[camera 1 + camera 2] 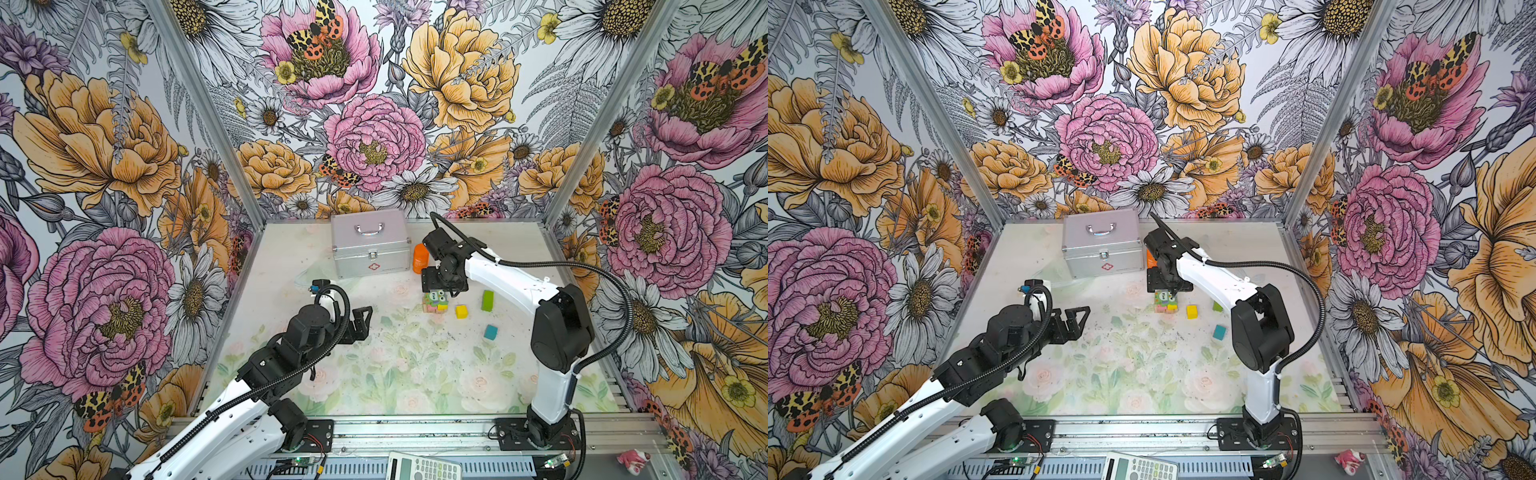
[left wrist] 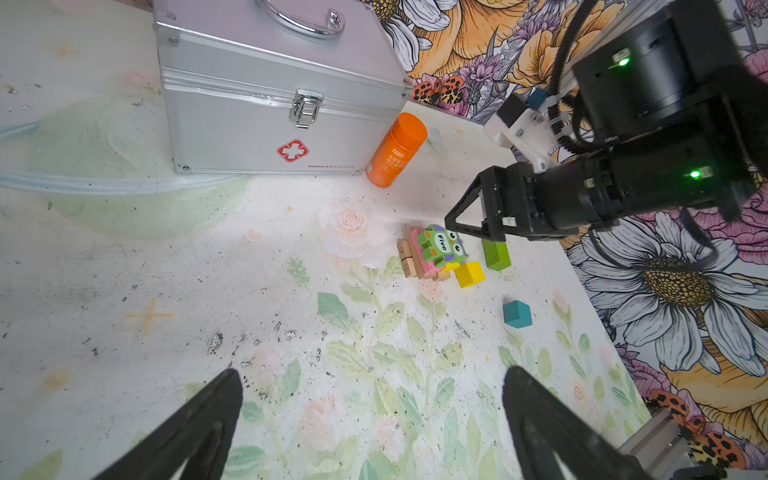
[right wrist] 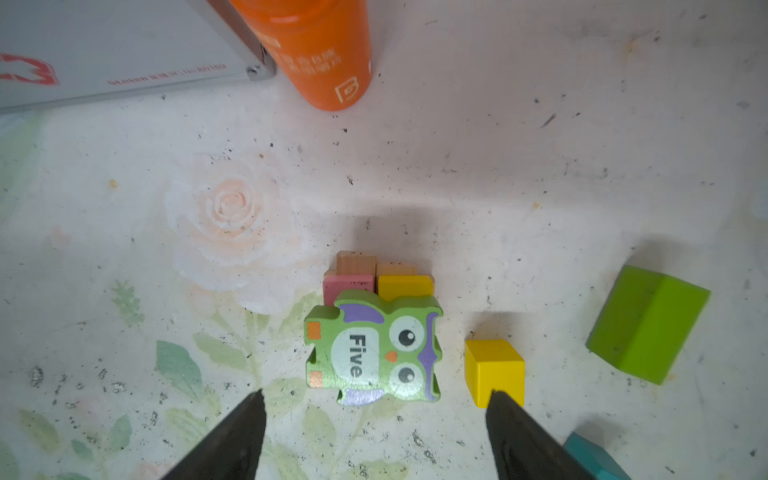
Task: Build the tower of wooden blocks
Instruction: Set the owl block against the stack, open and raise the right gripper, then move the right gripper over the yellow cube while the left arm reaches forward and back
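while right tool [image 3: 376, 392] gapes over owl block [image 3: 374, 349], yellow cube [image 3: 494, 370] beside

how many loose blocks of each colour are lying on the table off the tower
yellow cube: 1
green bar: 1
teal cube: 1
total: 3

Right pincer [image 1: 442, 291] hangs directly over the owl-topped tower [image 1: 435, 303].
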{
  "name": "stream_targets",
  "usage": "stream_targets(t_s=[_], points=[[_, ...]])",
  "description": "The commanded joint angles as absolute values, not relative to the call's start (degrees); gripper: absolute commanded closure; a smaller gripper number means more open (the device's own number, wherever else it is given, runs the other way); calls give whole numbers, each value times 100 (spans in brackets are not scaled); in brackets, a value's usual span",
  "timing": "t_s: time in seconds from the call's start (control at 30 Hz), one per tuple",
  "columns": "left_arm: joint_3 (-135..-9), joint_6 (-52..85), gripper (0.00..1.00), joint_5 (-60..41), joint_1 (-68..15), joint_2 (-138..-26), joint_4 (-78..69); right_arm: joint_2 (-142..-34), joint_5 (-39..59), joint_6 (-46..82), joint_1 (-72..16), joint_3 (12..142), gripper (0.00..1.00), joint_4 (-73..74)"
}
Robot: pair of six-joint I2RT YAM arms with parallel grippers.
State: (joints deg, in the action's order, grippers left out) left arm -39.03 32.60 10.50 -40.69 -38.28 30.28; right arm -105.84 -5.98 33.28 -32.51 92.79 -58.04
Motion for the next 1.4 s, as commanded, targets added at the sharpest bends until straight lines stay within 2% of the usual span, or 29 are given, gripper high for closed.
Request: stream_targets(t_s=[0.0,0.27,0.53,0.73,1.03,1.2,1.37], points=[[-4121,3167,1,1107,-4044,-3880,2989,-9883,-946,3297,-3167,9145,15,-5809],[-3911,3597,1,1117,-4429,-4338,2366,-8527,-1236,3528,-2915,7400,16,-5770],[-4350,3691,1,1865,-5788,-5337,2055,-7027,-1306,3835,-2740,5863,15,-5678],[-4882,3557,1,2027,-6403,-6210,1960,-6077,-849,4004,-2429,5223,15,-5695],[-5615,3315,1,1685,-6550,-7350,1908,-5761,-728,4136,-2288,4849,15,-5705],[-5969,3115,1,1635,-6460,-7682,2012,-5982,-768,3881,-2154,5005,15,-5672],[-6202,3085,1,1510,-6038,-7860,2082,-6393,-664,3599,-2136,5124,25,-5265]])
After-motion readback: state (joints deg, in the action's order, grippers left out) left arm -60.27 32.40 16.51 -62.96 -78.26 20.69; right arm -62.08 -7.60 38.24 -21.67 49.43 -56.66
